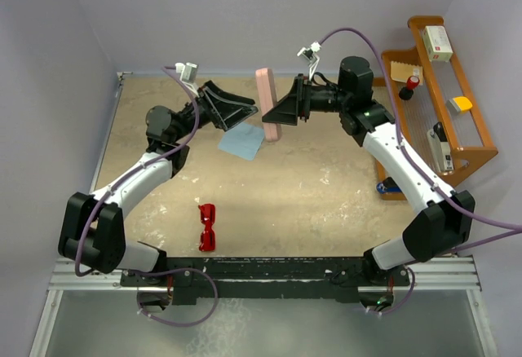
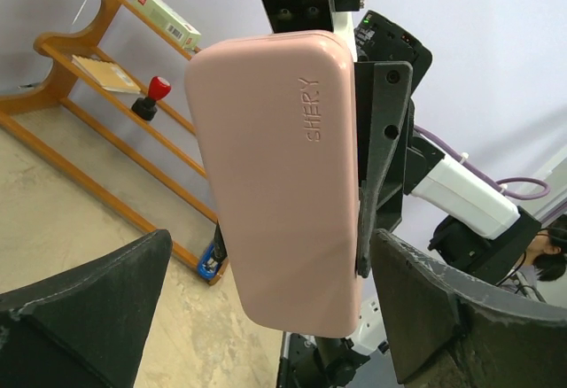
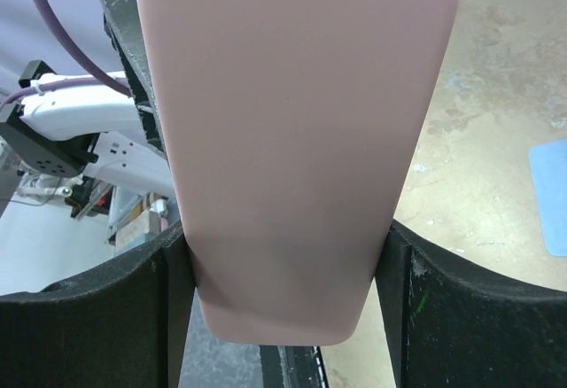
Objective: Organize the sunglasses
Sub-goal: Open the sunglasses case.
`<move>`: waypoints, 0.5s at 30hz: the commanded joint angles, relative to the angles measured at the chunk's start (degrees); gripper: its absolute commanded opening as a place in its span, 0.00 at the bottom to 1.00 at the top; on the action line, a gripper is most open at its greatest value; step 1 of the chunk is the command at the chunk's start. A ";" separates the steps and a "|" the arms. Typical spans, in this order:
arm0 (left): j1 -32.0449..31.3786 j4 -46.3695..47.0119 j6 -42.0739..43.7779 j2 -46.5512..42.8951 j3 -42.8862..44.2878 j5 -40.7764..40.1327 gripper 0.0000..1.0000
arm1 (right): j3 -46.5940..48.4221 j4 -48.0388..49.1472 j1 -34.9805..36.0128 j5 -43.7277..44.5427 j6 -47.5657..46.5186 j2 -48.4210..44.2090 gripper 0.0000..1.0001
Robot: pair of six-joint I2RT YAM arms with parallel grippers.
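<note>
Above your table (image 1: 326, 202), a pink case (image 1: 267, 104) stands on end in mid-air, the letters SHERY embossed on one face. A light blue cloth (image 1: 242, 141) lies flat on the sandy tabletop just below it. At your right, a wooden rack (image 1: 424, 21) holds a green-and-white box (image 1: 438, 41), a red-handled stamp (image 1: 409, 87) and a yellow block (image 1: 462, 104).

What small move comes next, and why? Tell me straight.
Probably close the open left jaws onto the pink rounded oblong case to pry it open: the right jaws hold it aloft, lid closed, and the glossy red sunglasses lie on the table.
</note>
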 commanded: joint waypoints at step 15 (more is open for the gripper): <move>0.44 15.82 -8.67 2.18 4.16 3.73 0.91 | 4.61 6.29 4.41 -5.52 4.97 -0.51 0.00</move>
